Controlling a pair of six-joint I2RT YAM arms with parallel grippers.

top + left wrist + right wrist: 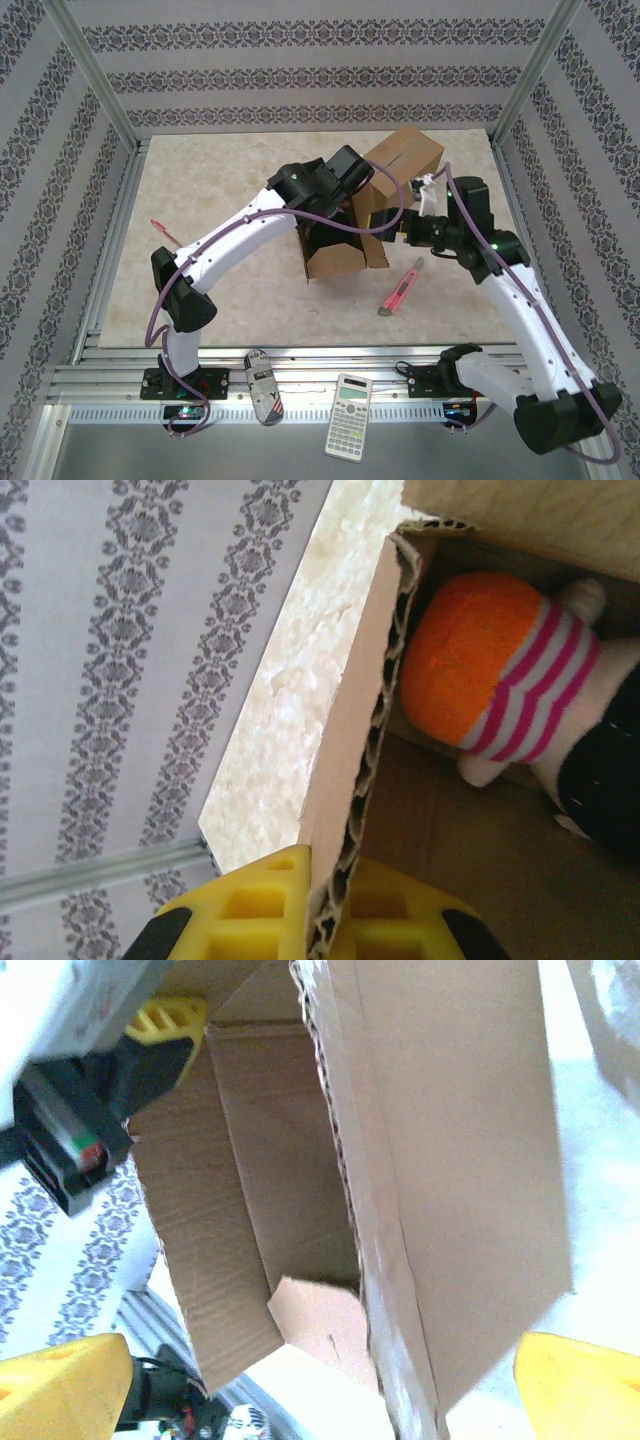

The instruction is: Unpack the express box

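- the express box (405,160) lies on the desk (220,300) in the far half, a little right of the middle, and its open end with the flaps turns toward the middle of the desk.
- the left arm reaches from the near left corner across the desk to the open end of the box.
- the left pincer (325,905) is closed narrow on a flap (350,780) of the box; the wavy cut edge of the cardboard sits between the two yellow fingers (250,915).
- inside the box, just behind this flap, there is a soft toy (480,670) with an orange part and pink and white stripes; it touches the inner wall of the box. i cannot tell what kind of toy it is.
- the right pincer (320,1385) stands wide, with nothing between its yellow fingers (580,1385). it is on the right side of the box and points at the open end; from its own camera the inside of the box looks bare brown cardboard.
- a red and pink cutter knife (400,290) lies on the desk between the box and the near edge, apart from the box.
- a thin red pen (160,228) lies near the left edge of the desk, well apart from the box.
- a calculator (350,402) lies on the metal rail at the near edge, between the two arm bases.
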